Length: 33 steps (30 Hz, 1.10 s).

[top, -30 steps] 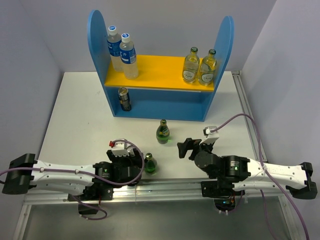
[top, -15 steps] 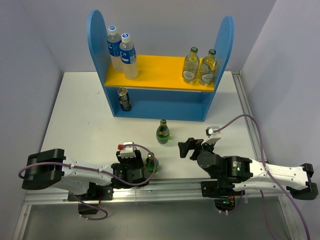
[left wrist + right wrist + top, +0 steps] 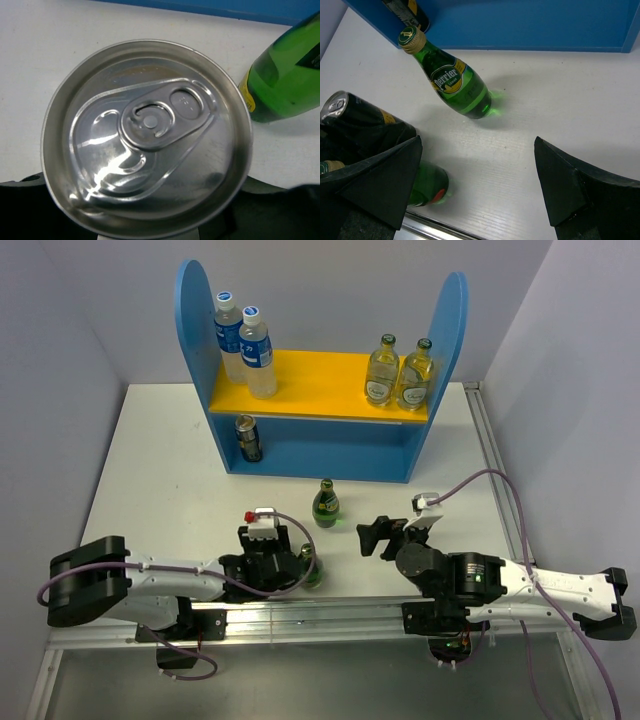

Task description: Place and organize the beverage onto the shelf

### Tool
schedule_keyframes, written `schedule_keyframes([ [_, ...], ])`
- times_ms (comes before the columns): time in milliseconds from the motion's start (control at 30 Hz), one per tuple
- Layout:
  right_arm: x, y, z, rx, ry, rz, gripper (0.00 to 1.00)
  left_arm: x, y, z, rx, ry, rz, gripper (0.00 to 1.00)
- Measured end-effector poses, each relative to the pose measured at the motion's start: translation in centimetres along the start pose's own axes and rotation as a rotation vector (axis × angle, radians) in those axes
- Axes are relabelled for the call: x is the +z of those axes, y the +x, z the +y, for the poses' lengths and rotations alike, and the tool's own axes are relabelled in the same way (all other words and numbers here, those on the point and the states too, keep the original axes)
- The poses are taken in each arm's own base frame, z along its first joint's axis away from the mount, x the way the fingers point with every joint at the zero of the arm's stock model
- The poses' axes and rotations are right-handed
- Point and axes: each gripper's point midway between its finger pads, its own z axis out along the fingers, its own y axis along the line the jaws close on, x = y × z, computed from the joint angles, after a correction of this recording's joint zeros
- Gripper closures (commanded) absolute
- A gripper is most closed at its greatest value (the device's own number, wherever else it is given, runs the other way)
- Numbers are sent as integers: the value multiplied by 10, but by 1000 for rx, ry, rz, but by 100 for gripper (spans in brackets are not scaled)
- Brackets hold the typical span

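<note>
Five drinks already stand on the shelf. Two water bottles are at the left end of its yellow board, two pale glass bottles at the right end, and a dark can sits on the lower level at the left.

Three more are out in front of the shelf, on the surface. One green bottle stands upright near the shelf's lower front edge. A second green bottle stands further out from the shelf, just beside the left tool.

That tool is clamped on a silver-topped can, whose lid fills the wrist view. From above the can is hidden under the wrist, so I cannot tell whether it has left the surface. The right tool hangs out from the shelf's right half, its fingers wide apart with nothing between them.

I judge the job past halfway. The gripped can needs a place, probably beside the dark can below, and then the two green bottles go up together.
</note>
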Motion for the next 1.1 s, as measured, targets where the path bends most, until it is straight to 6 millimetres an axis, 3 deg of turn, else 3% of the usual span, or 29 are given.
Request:
schedule_keyframes([
  [400, 1, -1, 2, -17, -8, -4, 0, 51, -64, 1, -37, 35, -53, 100],
  [600, -2, -2, 1, 3, -17, -2, 0, 91, -87, -9, -26, 48, -63, 100],
  [867, -4, -2, 2, 19, -30, 5, 0, 150, -98, -17, -3, 40, -59, 100],
  [1100, -4, -1, 1, 17, -28, 10, 0, 188, -107, -4, -6, 12, -56, 100],
])
